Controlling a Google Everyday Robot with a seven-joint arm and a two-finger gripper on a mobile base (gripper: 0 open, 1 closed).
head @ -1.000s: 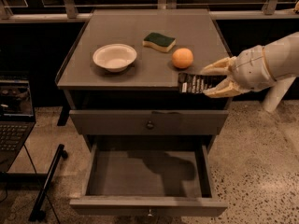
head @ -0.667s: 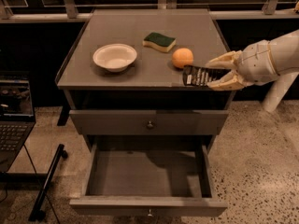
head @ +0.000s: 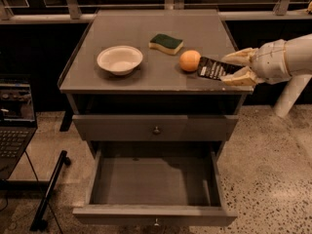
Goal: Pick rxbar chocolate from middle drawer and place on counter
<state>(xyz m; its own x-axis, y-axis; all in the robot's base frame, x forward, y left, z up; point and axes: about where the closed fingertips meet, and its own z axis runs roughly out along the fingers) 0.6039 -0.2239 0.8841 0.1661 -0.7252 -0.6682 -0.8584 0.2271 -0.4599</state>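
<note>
On the bench (head: 122, 28): white bowl (head: 120, 59), green-and-yellow sponge (head: 166, 43), orange (head: 189, 61) just left of the rxbar chocolate (head: 212, 68); flat, black, lines of white print; right end pinched in the claw (head: 235, 68), reaching in over the bench's right front edge; middle drawer (head: 156, 215) open below; laptop (head: 12, 126) at left.

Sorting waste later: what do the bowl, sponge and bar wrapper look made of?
The bowl: matte off-white, thin rim, probably paper or plastic. The sponge: yellow foam under a darker green scouring layer. The rxbar chocolate, held by the gripper at the counter's right edge: black wrapper with white print, likely plastic film.
</note>
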